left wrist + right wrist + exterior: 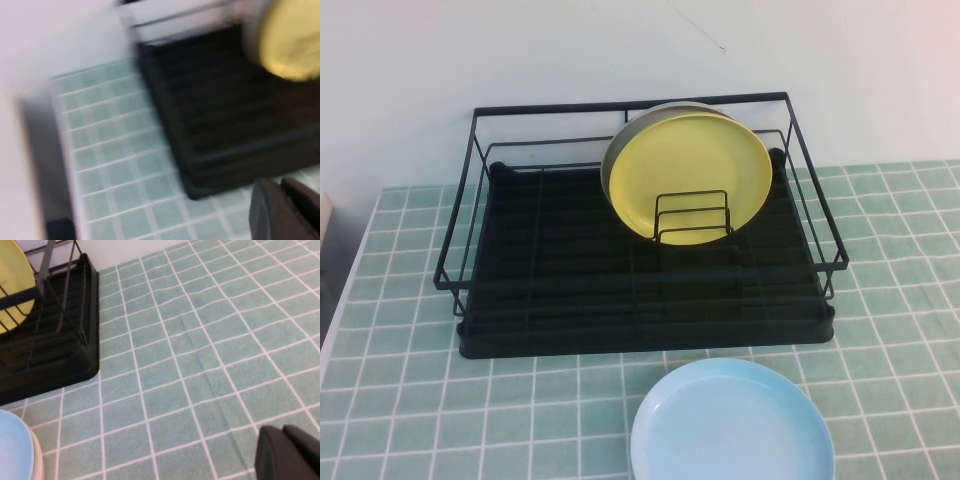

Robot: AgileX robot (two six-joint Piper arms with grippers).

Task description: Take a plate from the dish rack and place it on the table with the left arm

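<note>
The sky-blue plate (732,425) lies flat on the green tiled table (400,380), in front of the black wire dish rack (570,290). Its edge also shows in the right wrist view (12,447). Neither arm shows in the high view. My left gripper (280,200) is shut and empty above the tiles, near the rack's front left corner (200,187). My right gripper (282,445) is shut and empty over bare tiles to the right of the rack (50,355).
A yellow plate (685,175) stands upright in the rack's small wire holder, with a paler plate (620,140) behind it. The yellow plate also shows in the left wrist view (292,42). The table's left edge (340,300) is close to the rack.
</note>
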